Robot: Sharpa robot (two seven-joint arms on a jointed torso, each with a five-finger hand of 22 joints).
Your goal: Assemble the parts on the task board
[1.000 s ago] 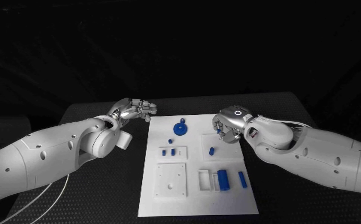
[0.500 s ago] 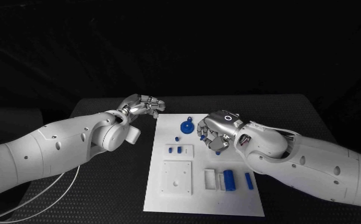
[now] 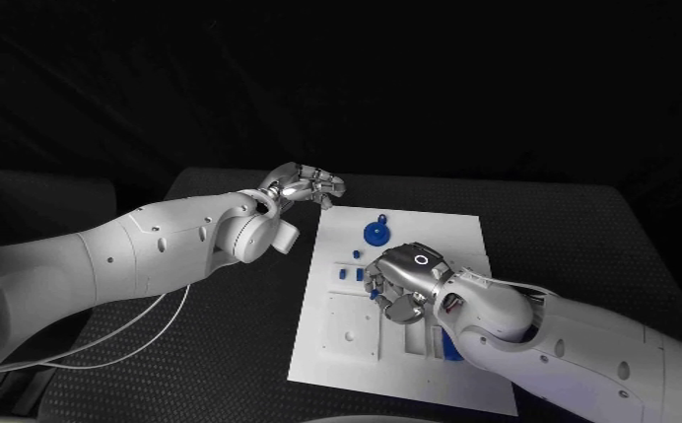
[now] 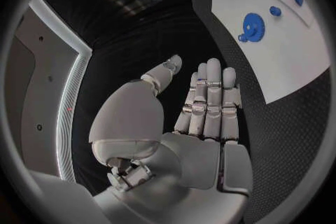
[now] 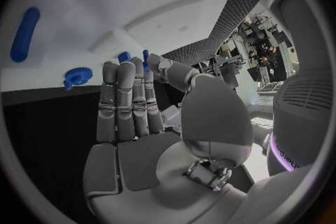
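Note:
The white task board (image 3: 443, 232) lies in the middle of the table. A blue gear (image 3: 375, 234) sits near its far edge. My right hand (image 3: 402, 285) hovers over the board's middle, fingers curled, holding a small blue peg, and hides some parts. Another small blue peg (image 3: 351, 270) shows just left of it and a blue piece (image 3: 444, 346) under its forearm. My left hand (image 3: 306, 184) is off the board's far left corner, empty. The left wrist view shows the left hand (image 4: 206, 112) flat, with the gear (image 4: 251, 27) beyond. In the right wrist view the right hand (image 5: 129, 106) faces a blue cylinder (image 5: 23, 33) and the gear (image 5: 77, 75).
A white square block with holes (image 3: 350, 329) stands on the board's near left part. A white cable (image 3: 128, 336) hangs from my left arm over the table's left side. Dark textured tabletop (image 3: 241, 344) surrounds the board.
The camera has shifted. My right hand has moved from the board's right edge to over its middle, nearer to me. My left hand has stayed by the far left corner.

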